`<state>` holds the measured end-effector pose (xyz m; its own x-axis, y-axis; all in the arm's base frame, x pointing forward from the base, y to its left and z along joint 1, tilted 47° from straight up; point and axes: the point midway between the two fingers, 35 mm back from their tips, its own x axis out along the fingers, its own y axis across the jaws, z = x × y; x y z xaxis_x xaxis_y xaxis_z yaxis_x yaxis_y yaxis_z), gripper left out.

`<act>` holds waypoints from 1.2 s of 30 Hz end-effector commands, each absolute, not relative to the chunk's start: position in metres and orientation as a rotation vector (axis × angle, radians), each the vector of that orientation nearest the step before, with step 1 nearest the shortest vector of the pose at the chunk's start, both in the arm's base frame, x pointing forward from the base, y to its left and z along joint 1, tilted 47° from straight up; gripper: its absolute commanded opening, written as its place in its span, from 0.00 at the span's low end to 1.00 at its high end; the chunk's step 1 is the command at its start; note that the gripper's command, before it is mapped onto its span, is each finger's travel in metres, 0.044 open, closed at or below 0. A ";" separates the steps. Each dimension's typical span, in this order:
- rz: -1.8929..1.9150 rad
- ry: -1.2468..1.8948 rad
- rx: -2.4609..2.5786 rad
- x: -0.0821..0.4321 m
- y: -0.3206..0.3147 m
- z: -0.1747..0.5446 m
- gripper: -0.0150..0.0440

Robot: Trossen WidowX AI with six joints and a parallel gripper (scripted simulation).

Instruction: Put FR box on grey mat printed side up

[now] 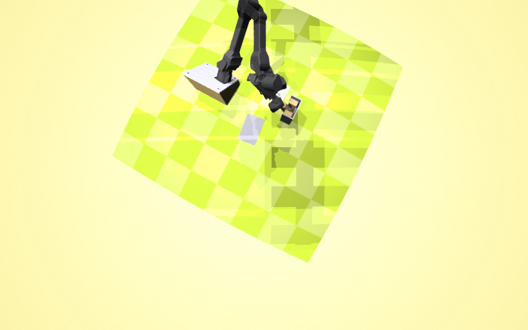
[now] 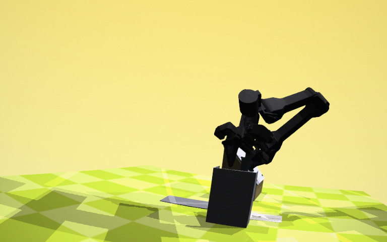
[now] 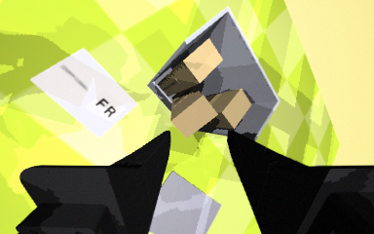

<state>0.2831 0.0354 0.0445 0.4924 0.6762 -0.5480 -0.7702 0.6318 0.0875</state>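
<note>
1. All three boxes [image 1: 288, 113] [image 3: 195, 117] are in the bin [image 1: 286, 119] [image 2: 229, 196] [image 3: 245, 58]; which is FR, I can't tell.
2. Picking, laying code-up on the grey mat [image 1: 251, 130] [image 2: 185, 201] [image 3: 182, 205] and withdrawing all remain.
3. The gripper [image 1: 285, 107] [image 2: 239, 167] [image 3: 199, 136] is empty, fingers parted, angled down by the nearest box; contact is unclear.

Black letters "FR" on white card [image 3: 71, 82] lying beside bin [image 3: 253, 58]. Grey smudgy mark on same card, maybe print, too blurred to read from here.
</note>
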 end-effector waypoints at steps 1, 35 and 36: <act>0.935 0.547 -0.269 0.284 0.035 0.045 0.65; 1.176 0.295 -0.750 0.287 0.032 0.056 0.65; 1.176 0.296 -0.750 0.288 0.033 0.055 0.65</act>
<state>0.2870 0.0296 0.0578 0.3850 0.7200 -0.5774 -0.9090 0.1875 -0.3722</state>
